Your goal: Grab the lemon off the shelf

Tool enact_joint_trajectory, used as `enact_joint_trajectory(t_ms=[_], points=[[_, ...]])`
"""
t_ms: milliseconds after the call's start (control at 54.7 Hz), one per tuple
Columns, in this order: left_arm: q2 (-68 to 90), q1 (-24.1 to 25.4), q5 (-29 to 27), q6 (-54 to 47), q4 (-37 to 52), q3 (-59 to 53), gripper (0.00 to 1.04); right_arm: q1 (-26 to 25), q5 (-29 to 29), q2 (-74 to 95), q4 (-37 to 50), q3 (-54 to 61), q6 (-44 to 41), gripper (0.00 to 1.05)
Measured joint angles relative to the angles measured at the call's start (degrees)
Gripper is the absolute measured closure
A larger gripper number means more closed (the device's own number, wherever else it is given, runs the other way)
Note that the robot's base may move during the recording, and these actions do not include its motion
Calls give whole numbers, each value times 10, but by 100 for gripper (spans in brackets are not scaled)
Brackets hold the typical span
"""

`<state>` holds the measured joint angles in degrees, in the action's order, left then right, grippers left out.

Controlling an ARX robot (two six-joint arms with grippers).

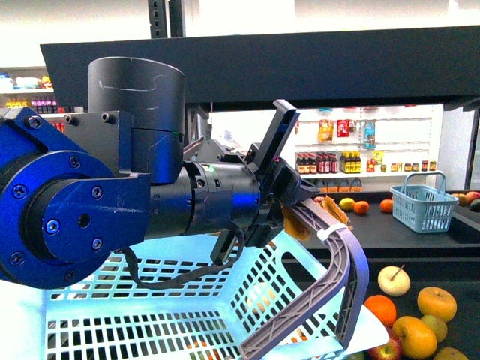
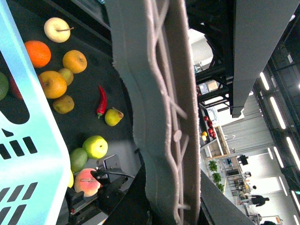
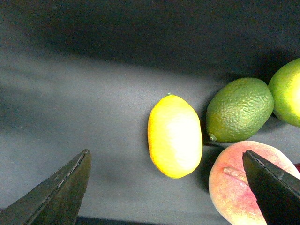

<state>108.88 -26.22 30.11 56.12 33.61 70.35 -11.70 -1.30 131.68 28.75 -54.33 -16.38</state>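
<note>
The right claw is spread wide and empty, a finger on either side of the lemon. The lemon lies just ahead of the gap on the dark tray of the shelf. Its long axis runs away from the claw with a slight slant, so closing should meet its narrow width. Just to the right of it sit a lime and a peach, crowding one finger's path. The left claw is clenched on the basket handle, so the pick falls to the right arm
</note>
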Motion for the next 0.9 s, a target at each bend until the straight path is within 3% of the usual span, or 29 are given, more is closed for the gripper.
enact_joint_trajectory(t_ms=[896], points=[[0, 0, 0, 0, 0, 0, 94, 1, 20, 204, -51, -198, -8, 8]])
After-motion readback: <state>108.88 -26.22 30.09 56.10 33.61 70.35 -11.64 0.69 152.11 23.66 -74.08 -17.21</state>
